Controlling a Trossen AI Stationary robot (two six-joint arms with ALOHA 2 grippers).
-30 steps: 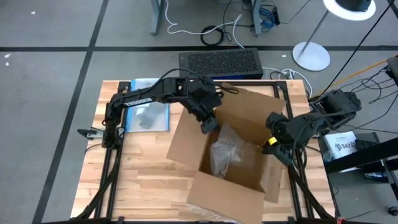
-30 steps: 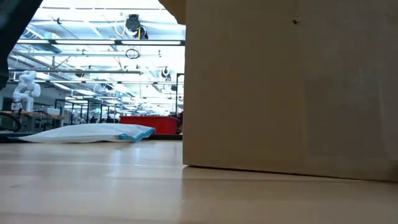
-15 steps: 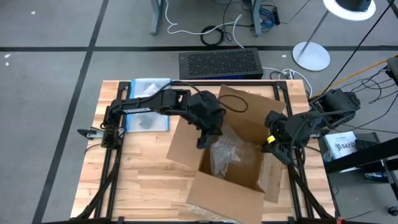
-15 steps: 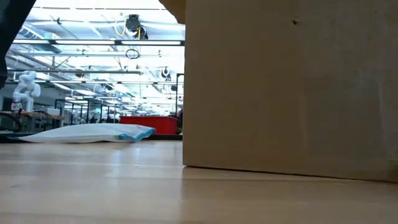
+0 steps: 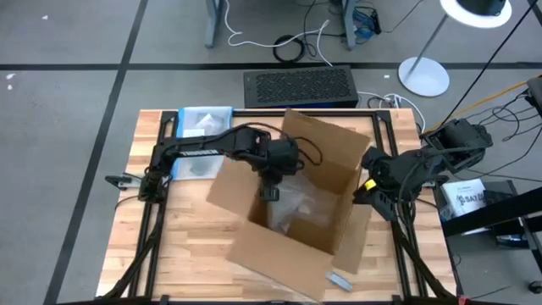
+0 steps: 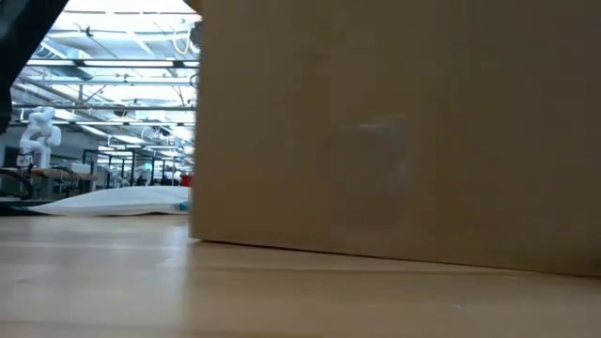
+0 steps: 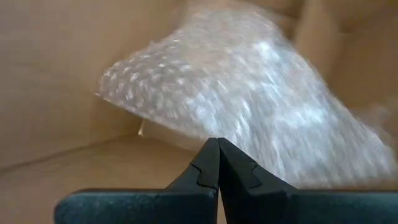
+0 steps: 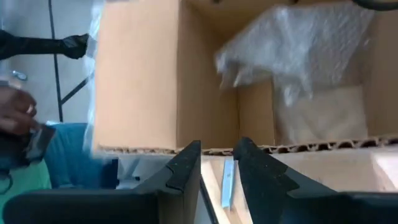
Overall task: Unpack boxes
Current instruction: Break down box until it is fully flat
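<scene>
The open brown box stands mid-table and fills most of the low view. A wad of clear bubble wrap lies on its floor. My left gripper is shut and reaches down inside the box by its left wall. In the left wrist view its tips stand at the wrap's near edge. My right gripper hovers open at the box's right wall. The wall's corrugated top edge runs just past the fingertips. My left gripper points steeply down into the box with its shut tips at the edge of the bubble wrap; I cannot tell whether they touch the wrap or the box floor. My right gripper stands over the right wall's top edge; I cannot tell whether it touches it.
A clear pouch with a blue edge lies flat at the far left of the table. A black grille-topped unit stands behind the far edge. A small pale strip lies on the table by the box's near right corner. Bare wood at the near left.
My left gripper has gone down into the box and toward the near edge, rolling and tipping more steeply down, still shut. The box has slid toward the table's left and turned a little; in the low view its face now covers the pouch's blue end.
</scene>
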